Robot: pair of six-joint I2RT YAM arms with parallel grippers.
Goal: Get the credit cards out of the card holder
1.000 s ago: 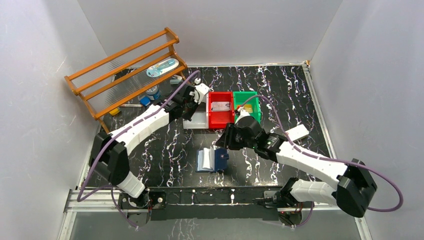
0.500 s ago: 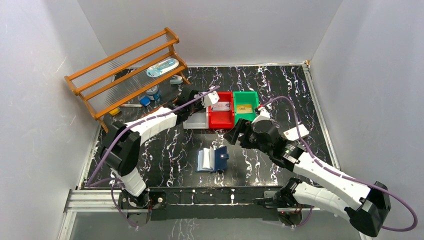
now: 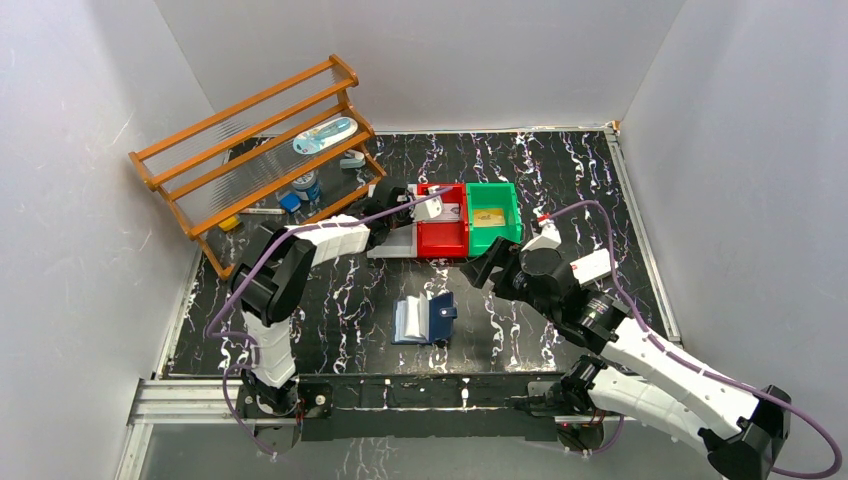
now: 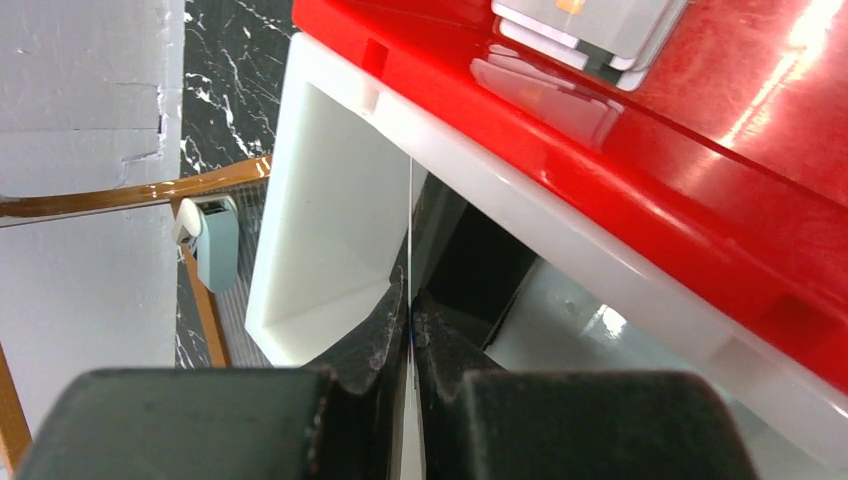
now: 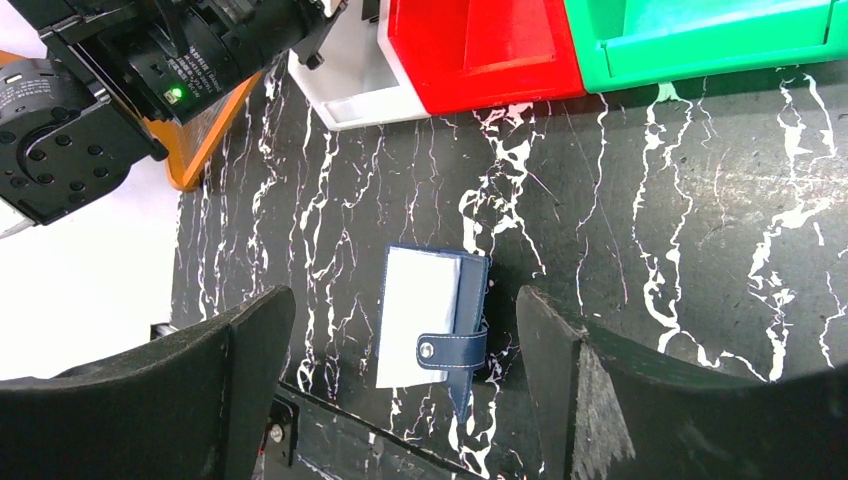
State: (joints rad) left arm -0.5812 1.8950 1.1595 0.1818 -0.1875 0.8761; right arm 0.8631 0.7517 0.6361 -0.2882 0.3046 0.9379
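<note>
Near the counter's front edge, midway along, the card holder (image 3: 424,319) is laid open, close to the wide-spread right gripper (image 5: 400,300). A gold card (image 3: 490,216) is seen in the green bin (image 3: 514,212), a silvery-grey card (image 4: 590,20) in the red bin (image 4: 720,160). Only in the left wrist view is a thin card (image 4: 411,230) seen pinched edge-on in the left gripper (image 4: 410,300). What remains pocketed cannot be told.

the red bin (image 4: 700,150) is glossy plastic, mirroring light; the white bin (image 4: 330,220) smooth plastic; the card holder (image 5: 474,290) has a matt navy cover.

Navy card holder (image 3: 437,318) open on table (image 3: 560,180); gold card (image 3: 490,216) in green bin (image 3: 492,186).
</note>
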